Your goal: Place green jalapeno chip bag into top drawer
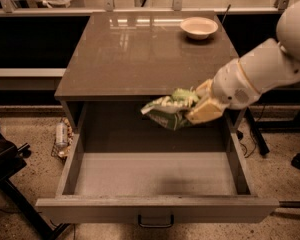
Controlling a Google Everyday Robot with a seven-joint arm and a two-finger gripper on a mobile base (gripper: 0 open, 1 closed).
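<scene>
The green jalapeno chip bag (pixel 166 114) is held clamped, seemingly firmly, by the end effector (pixel 190 112) above the open top drawer (pixel 155 210); lowering, then release, is needed.

I see the crumpled green jalapeno chip bag (pixel 166 115) pinched in my tool (pixel 192 109), hanging above the wide-open top drawer (pixel 155 208), toward its back right.

The drawer (pixel 155 206) stands wide open, its floor bare. The gripper (pixel 197 109) holds the bag (pixel 166 115) above the drawer's back part, right by the tabletop's (pixel 135 54) front edge.
</scene>
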